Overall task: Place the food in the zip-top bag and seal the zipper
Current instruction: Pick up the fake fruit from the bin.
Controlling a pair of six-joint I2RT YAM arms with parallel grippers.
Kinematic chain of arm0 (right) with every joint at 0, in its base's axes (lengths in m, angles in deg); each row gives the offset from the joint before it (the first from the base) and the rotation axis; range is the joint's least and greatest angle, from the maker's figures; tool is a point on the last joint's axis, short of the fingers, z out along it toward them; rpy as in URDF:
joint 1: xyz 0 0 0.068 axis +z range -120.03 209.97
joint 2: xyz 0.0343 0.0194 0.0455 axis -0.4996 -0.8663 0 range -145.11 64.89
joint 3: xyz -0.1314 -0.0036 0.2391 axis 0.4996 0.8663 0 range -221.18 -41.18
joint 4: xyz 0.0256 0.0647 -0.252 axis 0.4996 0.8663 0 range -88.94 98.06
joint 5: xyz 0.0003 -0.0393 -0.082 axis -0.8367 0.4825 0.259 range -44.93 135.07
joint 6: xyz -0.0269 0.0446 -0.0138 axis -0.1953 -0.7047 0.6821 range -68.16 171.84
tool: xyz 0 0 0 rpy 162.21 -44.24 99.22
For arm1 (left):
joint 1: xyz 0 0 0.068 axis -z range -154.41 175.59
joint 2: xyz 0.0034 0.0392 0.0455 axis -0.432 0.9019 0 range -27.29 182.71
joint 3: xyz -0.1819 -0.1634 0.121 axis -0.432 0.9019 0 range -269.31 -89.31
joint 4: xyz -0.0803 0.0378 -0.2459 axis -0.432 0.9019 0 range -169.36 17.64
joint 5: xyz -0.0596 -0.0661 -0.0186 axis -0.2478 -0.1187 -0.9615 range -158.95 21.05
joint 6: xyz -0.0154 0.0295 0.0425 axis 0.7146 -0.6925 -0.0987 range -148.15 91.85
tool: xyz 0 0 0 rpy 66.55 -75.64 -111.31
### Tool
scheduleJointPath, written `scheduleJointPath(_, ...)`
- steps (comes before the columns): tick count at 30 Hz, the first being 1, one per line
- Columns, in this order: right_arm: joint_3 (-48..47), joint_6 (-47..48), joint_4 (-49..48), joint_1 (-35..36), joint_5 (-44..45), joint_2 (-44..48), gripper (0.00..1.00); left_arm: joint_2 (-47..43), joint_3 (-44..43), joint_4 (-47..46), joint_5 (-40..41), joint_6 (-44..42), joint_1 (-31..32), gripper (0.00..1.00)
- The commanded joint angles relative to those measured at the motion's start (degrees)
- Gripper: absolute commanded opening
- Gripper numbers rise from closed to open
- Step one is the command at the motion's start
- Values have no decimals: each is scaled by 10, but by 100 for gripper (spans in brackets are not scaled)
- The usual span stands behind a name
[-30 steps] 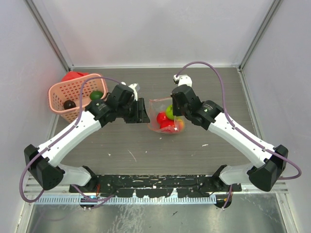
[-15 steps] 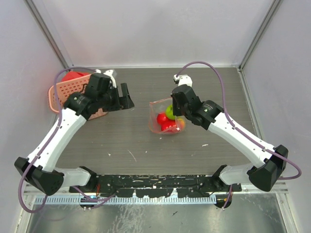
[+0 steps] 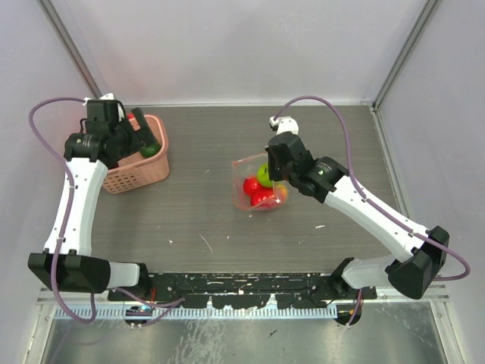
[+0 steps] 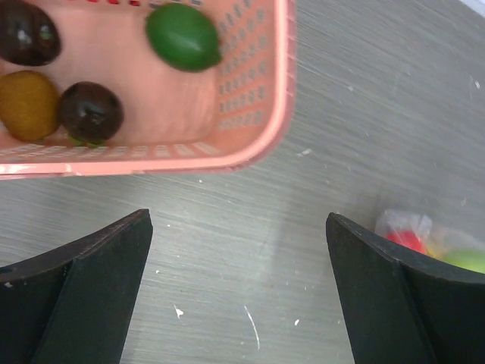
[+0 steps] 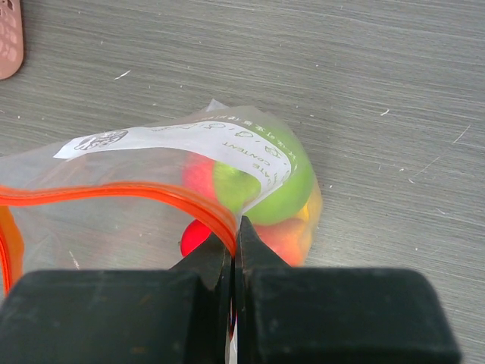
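Grey wood-grain table (image 3: 204, 220) fills my top view, with the bag (image 3: 254, 193) at centre holding red and green food (image 3: 264, 176). My right gripper (image 5: 233, 246) is pinched tight on the zipper (image 5: 114, 193), low in its wrist view. My left gripper (image 4: 239, 303) hangs wide open and empty by the basket (image 3: 125, 180) at upper left, where a green fruit (image 4: 182, 36) and dark ones lie.

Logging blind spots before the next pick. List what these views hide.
Contents of the basket: cropped at top, left wrist view; under the left gripper, top view.
The food in the zip-top bag: label and right gripper hide some, right wrist view.
End of the zipper: cut by left edge, right wrist view.
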Motion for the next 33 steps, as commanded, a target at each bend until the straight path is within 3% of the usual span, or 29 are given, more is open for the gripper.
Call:
scheduleJointPath(1, 0, 9, -49, -2, -10, 17, 0, 25, -1, -46, 20, 51, -40, 98)
scheduleJointPath(13, 6, 11, -58, -2, -24, 12, 0, 125, 8, -96, 128, 283, -76, 99)
scheduleJointPath(19, 4, 14, -60, -2, -25, 8, 0, 185, -6, -110, 133, 309, -83, 100)
scheduleJointPath(22, 3, 15, -63, -2, -28, 4, 0, 214, -7, -116, 136, 324, -85, 93)
scheduleJointPath(33, 0, 14, -64, -2, -37, -10, 0, 312, -25, -159, 88, 367, -94, 92)
